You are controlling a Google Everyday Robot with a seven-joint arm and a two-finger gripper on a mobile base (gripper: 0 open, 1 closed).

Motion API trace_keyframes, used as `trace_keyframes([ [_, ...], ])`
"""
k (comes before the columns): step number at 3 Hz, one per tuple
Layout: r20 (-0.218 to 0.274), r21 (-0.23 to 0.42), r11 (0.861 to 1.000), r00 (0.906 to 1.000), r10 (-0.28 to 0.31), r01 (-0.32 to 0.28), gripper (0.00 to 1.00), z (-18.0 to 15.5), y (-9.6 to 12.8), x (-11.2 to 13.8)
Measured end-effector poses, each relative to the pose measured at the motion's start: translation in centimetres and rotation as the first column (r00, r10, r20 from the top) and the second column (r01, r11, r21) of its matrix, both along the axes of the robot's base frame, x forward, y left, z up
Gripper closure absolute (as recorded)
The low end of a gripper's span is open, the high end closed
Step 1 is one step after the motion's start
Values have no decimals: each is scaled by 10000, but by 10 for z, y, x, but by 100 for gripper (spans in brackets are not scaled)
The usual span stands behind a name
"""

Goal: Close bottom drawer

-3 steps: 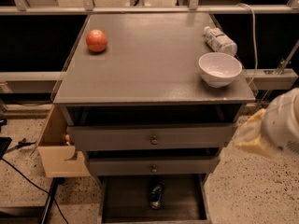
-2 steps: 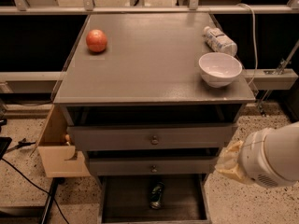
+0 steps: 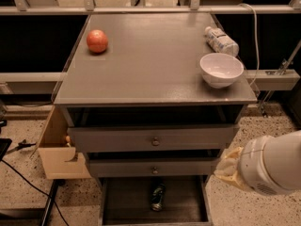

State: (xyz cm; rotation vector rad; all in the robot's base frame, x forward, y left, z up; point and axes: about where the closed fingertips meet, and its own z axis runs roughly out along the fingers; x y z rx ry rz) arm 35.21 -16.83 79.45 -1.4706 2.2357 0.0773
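The bottom drawer [image 3: 127,199] of the grey cabinet is pulled far out at the bottom of the view. Its dark inside shows, with a dark can [image 3: 157,196] lying in it. Its front panel sits at the lower frame edge. The middle drawer [image 3: 117,168] and top drawer [image 3: 113,140] stand slightly out, each with a small round knob. My arm's white link with a beige cover [image 3: 263,166] is at the lower right, beside the cabinet's right side at middle-drawer height. The gripper is at the left end of that link and is in view.
On the cabinet top [image 3: 150,74] are a red apple [image 3: 97,41] at the back left, a white bowl [image 3: 221,69] at the right edge and a lying plastic bottle [image 3: 221,40] behind it. An open cardboard box [image 3: 56,149] stands on the floor at the left, with cables near it.
My arm has dropped lower and swung leftward along the cabinet's right side, from top-drawer height to middle-drawer height. The drawers and the things on top have not moved.
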Motion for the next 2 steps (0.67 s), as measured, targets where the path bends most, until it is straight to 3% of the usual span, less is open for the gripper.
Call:
trace_keyframes([
  [2, 216, -444, 9975, 9982, 555, -545, 100, -110, -22, -5],
])
